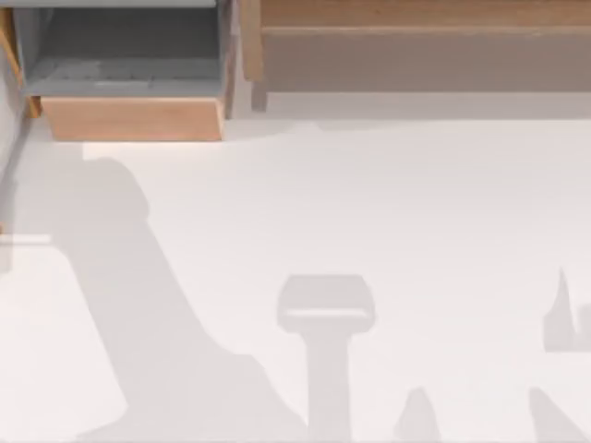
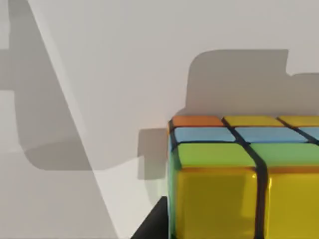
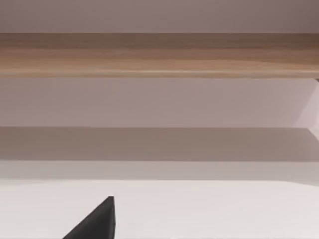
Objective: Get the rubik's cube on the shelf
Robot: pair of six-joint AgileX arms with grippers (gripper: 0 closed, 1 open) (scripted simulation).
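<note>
Left wrist view: rubik's cube very near camera, held above white surface; yellow face in front, green, blue, orange tiles on top; dark tip of left hand just beside cube's lower corner. Right wrist view: dark tip of right hand over surface, opening cannot tell; shelf farther, facing it. Top view: shelf at far right; light-wood compartment at far left.

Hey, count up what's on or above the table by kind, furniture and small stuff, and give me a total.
Long brown wooden shelf: 1
Shorter light-wood compartment with grey inner walls: 1
Rubik's cube: 1
Total: 3
</note>
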